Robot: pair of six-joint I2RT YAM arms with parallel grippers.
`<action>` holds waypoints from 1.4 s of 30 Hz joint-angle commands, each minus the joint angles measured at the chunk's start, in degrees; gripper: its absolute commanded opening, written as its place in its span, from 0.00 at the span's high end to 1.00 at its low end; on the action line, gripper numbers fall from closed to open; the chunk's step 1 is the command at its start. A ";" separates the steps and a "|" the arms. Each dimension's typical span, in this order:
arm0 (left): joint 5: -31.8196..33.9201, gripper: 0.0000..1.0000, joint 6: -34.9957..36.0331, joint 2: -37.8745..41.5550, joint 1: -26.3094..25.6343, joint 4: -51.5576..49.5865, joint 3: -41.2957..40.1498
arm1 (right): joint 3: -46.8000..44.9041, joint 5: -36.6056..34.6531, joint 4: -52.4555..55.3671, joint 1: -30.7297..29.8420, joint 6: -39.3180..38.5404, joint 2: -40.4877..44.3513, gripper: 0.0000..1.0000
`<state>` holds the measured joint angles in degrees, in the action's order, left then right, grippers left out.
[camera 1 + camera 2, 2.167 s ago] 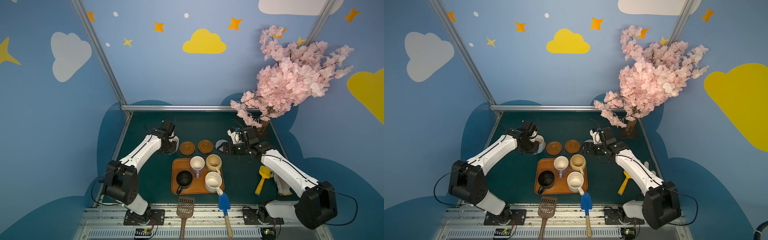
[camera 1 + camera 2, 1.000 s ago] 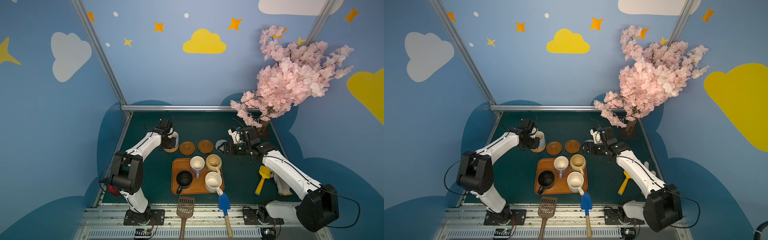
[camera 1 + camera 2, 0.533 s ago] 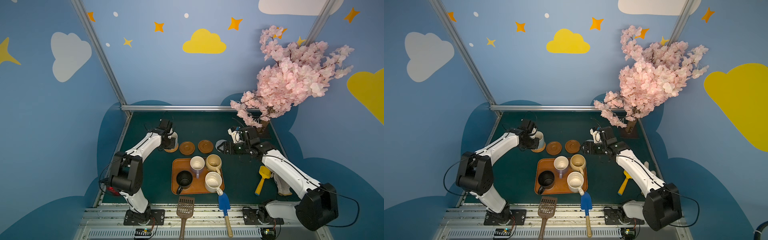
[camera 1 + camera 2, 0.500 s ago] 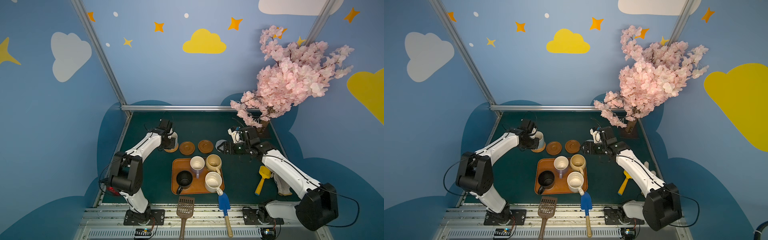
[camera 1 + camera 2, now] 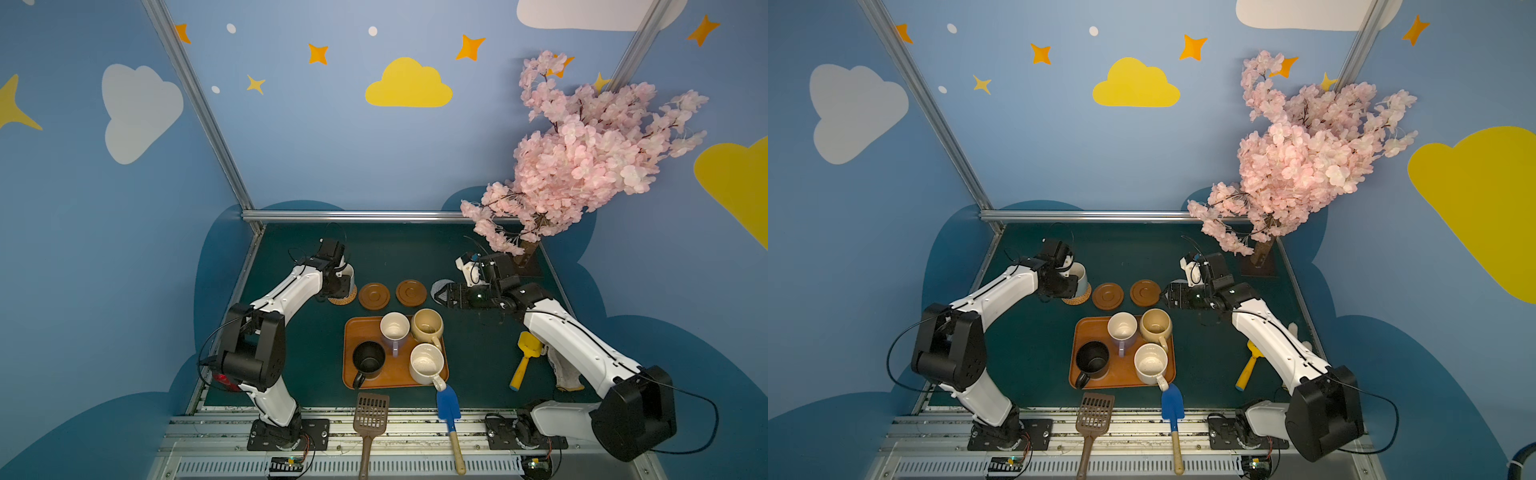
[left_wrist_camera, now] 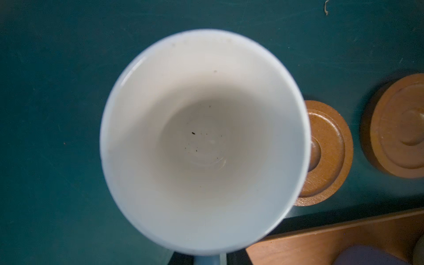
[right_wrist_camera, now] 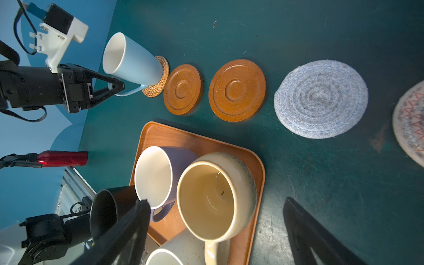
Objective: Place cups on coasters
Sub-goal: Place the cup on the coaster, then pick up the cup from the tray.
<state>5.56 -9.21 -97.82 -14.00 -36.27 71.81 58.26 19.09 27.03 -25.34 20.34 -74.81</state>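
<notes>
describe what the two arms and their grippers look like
Both match: the left arm and right arm have smooth white link shells and bulky black joint housings, with thin black cables looping off them. A white camera bracket sits on the left wrist. The left gripper and right gripper are black, with tapered triangular open-frame fingers.

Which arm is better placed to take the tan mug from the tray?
Right, probably: the right hand is open near the tan mug; the left hand grips the light blue mug by its handle.
</notes>
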 commanded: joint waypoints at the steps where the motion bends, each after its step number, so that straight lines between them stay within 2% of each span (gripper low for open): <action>1: -0.54 0.67 -0.27 0.85 -0.06 0.33 -0.36 | 1.95 -0.10 0.79 -0.32 -0.69 -0.58 0.09; 7: -0.51 0.31 0.25 2.08 0.05 0.49 -0.53 | 1.77 0.07 1.90 -0.35 -1.29 -0.26 0.09; 10: 0.29 0.03 -0.18 3.42 0.02 0.12 -0.37 | 1.86 -0.73 4.25 -0.49 -2.81 0.44 0.07; 11: 0.86 0.00 -0.55 4.10 0.02 -0.47 -0.11 | 2.05 -1.47 5.79 -0.56 -3.22 0.67 0.06; 17: 0.58 0.00 -2.85 9.72 0.07 -3.51 0.63 | 1.57 -3.14 13.83 -1.15 -6.83 3.75 0.07; 23: -9.64 0.00 -4.07 16.27 -0.05 -9.42 2.72 | -1.75 -4.27 17.67 -3.36 -7.25 8.06 0.10; 28: -14.05 0.00 -6.31 19.34 -1.08 -13.56 3.34 | -3.76 -4.81 16.77 -5.30 -5.51 8.30 0.12; 31: -16.92 0.00 -8.86 21.07 -3.60 -14.05 2.82 | -5.05 -5.47 15.22 -7.28 -4.53 7.40 0.16; 34: -16.62 0.00 -10.31 22.34 -6.11 -14.96 3.09 | -6.30 -5.07 13.33 -9.30 -3.57 6.55 0.28; 42: -18.56 0.00 -13.90 24.44 -8.59 -10.45 -1.41 | -8.11 -7.34 10.14 -12.68 -3.21 2.90 0.48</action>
<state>-11.44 -21.15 -73.80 -22.31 -47.99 72.07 50.74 13.65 39.00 -37.43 16.71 -70.70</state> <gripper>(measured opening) 0.996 0.522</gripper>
